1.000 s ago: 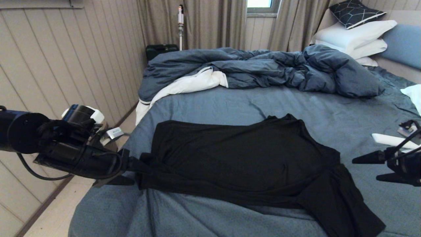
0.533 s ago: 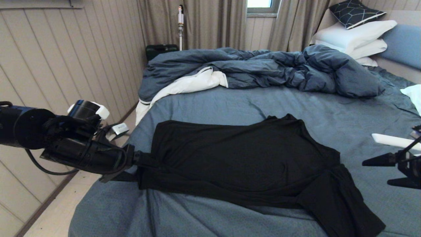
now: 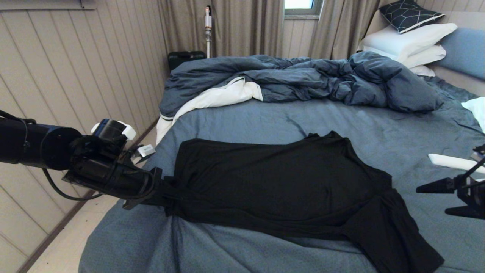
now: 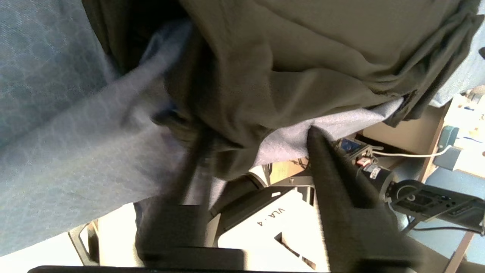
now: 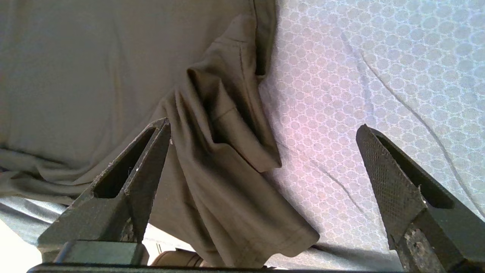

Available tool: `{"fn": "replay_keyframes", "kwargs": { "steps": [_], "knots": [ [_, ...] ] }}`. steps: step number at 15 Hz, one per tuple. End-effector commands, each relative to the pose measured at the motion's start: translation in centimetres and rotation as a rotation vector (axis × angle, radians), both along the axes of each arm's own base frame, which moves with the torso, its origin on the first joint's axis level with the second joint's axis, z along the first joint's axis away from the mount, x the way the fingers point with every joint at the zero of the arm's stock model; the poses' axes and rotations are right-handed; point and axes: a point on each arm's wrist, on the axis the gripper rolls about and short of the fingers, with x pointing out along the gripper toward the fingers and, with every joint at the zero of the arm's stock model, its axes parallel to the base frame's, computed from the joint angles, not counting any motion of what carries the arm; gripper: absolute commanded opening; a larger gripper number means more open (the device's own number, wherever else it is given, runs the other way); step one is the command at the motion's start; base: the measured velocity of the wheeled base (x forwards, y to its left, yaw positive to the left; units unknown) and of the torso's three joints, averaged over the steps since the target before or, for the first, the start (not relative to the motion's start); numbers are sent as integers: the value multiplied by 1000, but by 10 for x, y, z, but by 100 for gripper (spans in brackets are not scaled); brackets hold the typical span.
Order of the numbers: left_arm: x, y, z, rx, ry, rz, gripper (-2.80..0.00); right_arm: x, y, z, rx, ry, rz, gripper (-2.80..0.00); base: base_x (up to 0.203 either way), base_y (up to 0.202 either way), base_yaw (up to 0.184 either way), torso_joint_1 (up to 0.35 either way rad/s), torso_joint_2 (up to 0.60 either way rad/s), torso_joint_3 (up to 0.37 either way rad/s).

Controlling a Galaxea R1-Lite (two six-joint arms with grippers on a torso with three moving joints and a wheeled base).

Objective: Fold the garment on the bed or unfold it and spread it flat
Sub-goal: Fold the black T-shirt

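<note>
The garment [image 3: 276, 182], black with its plain side up, lies lengthwise on the bed [image 3: 265, 121], one sleeve hanging toward the front right corner. My left gripper [image 3: 163, 189] is at its bunched left hem. In the left wrist view the left gripper [image 4: 257, 132] has its jaws narrowed round a fold of the garment [image 4: 235, 151]; one finger is blurred, and sheet shows between the fold and the other finger. My right gripper [image 3: 432, 200] hovers wide open beside the sleeve. In the right wrist view the right gripper [image 5: 263, 127] stands above the sleeve [image 5: 235, 182], holding nothing.
A rumpled dark blue duvet [image 3: 303, 79] fills the far half of the bed. White pillows [image 3: 409, 41] and a patterned cushion [image 3: 409, 13] sit at the back right. A white object [image 3: 451, 161] lies near the right gripper. The panelled wall [image 3: 75, 76] and floor [image 3: 75, 235] border the left.
My left gripper has moved right and into the garment's left hem, which has bunched up, and its jaws have narrowed. The right gripper has drifted slightly right.
</note>
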Motion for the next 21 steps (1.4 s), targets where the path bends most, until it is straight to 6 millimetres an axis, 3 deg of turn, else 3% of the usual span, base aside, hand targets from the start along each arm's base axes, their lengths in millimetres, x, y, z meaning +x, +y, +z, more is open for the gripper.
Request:
{"fn": "replay_keyframes", "kwargs": {
  "steps": [1,4,8,11,16,21],
  "knots": [
    [3,-1,-3,-1,12,0,-280,1,0,-3,11,10,4,0,0,0,0,0,0,0],
    [-3,-3,9,-9,-16,-8,-280,2,0,-10,24,27,7,0,0,0,0,0,0,0],
    [-25,-8,43,-49,-83,-5,-280,5,-2,-14,33,39,8,0,0,0,0,0,0,0],
    [-25,-7,50,-55,-103,0,-280,5,-3,-16,37,44,6,0,0,0,0,0,0,0],
    [-4,-13,63,-76,-152,17,-280,4,-3,-17,39,44,4,0,0,0,0,0,0,0],
    [29,-20,38,-60,-88,37,-280,8,-2,-12,33,28,14,0,0,0,0,0,0,0]
  ]
}}
